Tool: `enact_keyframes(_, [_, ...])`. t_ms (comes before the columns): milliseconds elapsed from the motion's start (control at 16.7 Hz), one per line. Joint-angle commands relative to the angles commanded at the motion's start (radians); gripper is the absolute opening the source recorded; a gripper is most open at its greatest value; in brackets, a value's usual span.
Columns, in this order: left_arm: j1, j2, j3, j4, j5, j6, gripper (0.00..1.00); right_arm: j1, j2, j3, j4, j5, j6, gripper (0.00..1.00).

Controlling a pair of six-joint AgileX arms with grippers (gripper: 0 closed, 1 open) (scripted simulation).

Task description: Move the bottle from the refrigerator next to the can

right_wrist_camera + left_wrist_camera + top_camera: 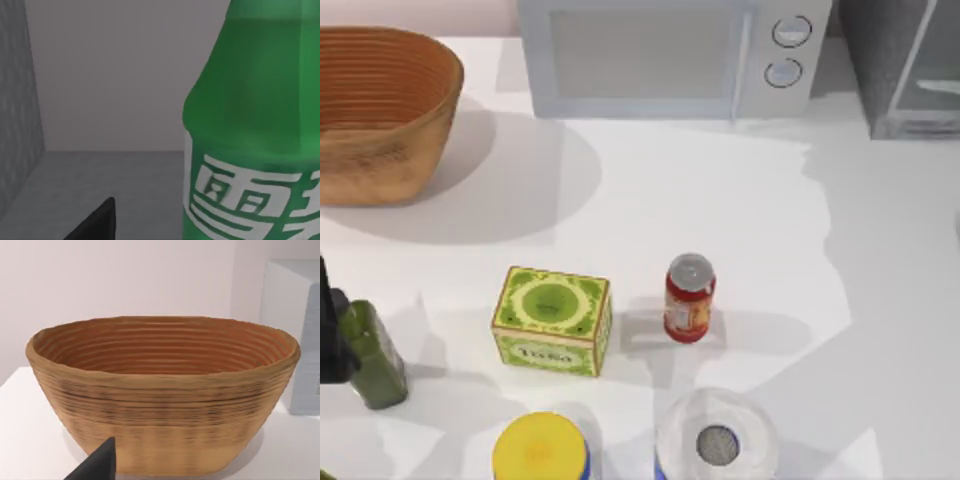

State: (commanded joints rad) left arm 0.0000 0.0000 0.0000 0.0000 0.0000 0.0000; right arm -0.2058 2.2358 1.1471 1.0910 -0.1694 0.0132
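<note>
The bottle (250, 150) stands inside the refrigerator (905, 70), far from the can (689, 298); right gripper's grip cannot be told.

The bottle (250, 125) carries large white Chinese characters on its green body in the right wrist view; they are cut off, so no full word reads. The green box (552, 320) bears a pale word on its front, too small to read. The can (689, 298) has an illegible label.
</note>
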Motion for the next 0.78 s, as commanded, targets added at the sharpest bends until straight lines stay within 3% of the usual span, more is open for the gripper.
enact_keyframes(300, [0.000, 0.000, 0.000, 0.000, 0.000, 0.000, 1.00, 0.011, 0.077, 0.156, -0.078, 0.012, -0.001, 1.00])
enact_keyframes(540, [0.000, 0.000, 0.000, 0.000, 0.000, 0.000, 1.00, 0.012, 0.082, 0.164, -0.083, 0.013, -0.001, 1.00])
enact_keyframes(780, [0.000, 0.000, 0.000, 0.000, 0.000, 0.000, 1.00, 0.012, 0.082, 0.164, -0.083, 0.013, -0.001, 0.70])
